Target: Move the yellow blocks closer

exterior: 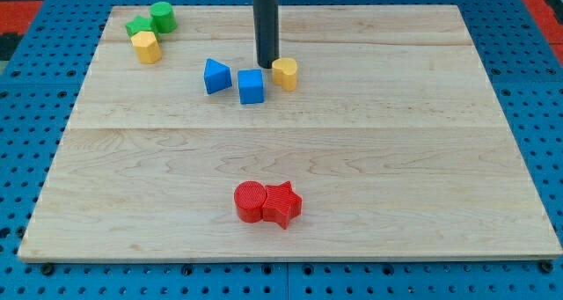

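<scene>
One yellow block point(285, 73), a rounded heart-like shape, sits near the board's upper middle. A second yellow block point(146, 47), a hexagon, sits at the upper left, touching a green star point(138, 25). My tip point(266, 65) stands just left of the first yellow block, close to or touching it, and just above a blue cube point(251, 86).
A green cylinder point(163, 17) sits beside the green star at the top left. A blue triangular block point(216, 76) lies left of the blue cube. A red cylinder point(251, 202) and a red star point(282, 204) touch near the bottom middle. The wooden board point(422, 142) rests on a blue pegboard.
</scene>
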